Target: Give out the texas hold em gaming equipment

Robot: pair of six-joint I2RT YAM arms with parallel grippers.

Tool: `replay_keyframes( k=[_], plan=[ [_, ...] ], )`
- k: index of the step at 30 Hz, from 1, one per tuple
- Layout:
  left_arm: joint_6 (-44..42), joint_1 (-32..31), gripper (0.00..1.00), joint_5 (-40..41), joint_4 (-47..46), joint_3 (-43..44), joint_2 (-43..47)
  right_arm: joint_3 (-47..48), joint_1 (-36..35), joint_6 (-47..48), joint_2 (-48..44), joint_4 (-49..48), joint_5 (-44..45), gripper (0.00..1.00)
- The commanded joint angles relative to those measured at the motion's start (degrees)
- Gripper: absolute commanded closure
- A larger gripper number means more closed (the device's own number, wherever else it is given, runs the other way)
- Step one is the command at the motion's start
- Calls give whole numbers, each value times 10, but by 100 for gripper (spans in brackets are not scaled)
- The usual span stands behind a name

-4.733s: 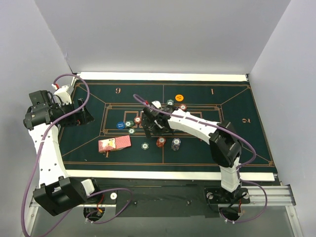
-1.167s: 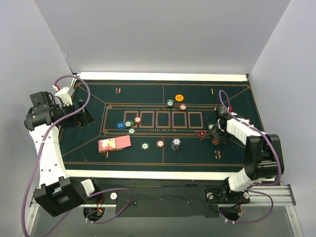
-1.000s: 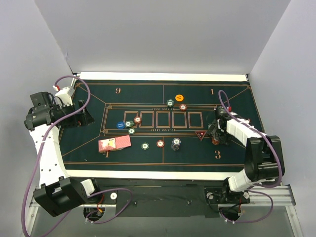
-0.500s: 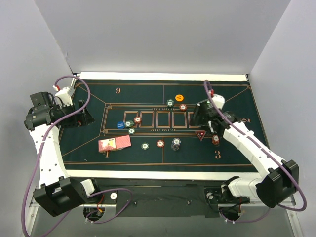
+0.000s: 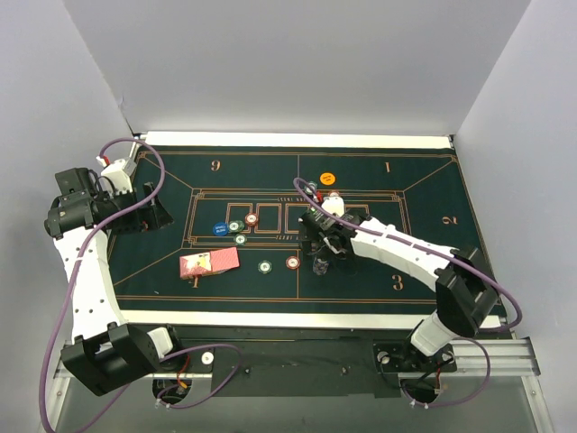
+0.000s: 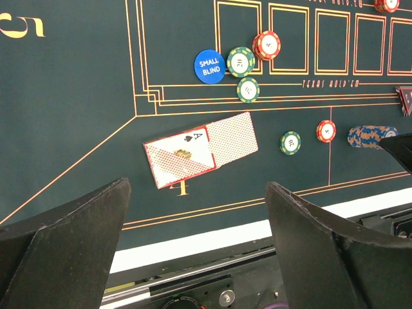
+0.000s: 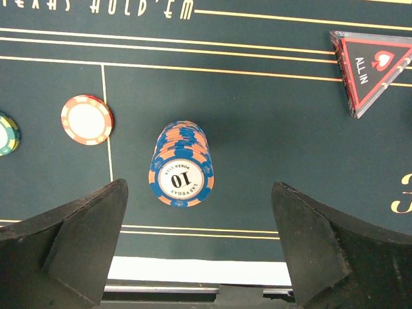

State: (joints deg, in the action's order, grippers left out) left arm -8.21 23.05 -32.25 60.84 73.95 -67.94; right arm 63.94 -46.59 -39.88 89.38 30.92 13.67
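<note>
One chip stack [image 7: 182,166] below right claw [image 7: 199,185]

A leaning stack of blue-and-orange "10" chips [image 7: 181,172] stands with a single red-orange chip [image 7: 87,120] lying flat near it. The red-backed cards [image 6: 201,149] lie overlapped, an ace of spades showing face up. The blue "small blind" disc [image 6: 210,65] sits just beside a green chip [image 6: 241,61]. The orange disc [image 5: 327,179] lies well apart from them.

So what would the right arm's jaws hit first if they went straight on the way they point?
Probably the stack of blue-and-orange striped round chips, centred between the open jaws; how far off is unclear.
</note>
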Motion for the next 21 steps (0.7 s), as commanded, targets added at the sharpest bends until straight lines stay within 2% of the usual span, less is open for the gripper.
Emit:
replay_keyframes(
  k=[1,11,21],
  plan=[
    [-6,5,3,-12,-12,8,7,22,-4,-6,10,20,13,14],
    [-10,6,3,-9,-12,7,7,19,-7,-13,55,-10,-14,23],
    [-15,9,3,-8,-8,11,6,11,-6,-16,69,-22,-17,41]
  ],
)
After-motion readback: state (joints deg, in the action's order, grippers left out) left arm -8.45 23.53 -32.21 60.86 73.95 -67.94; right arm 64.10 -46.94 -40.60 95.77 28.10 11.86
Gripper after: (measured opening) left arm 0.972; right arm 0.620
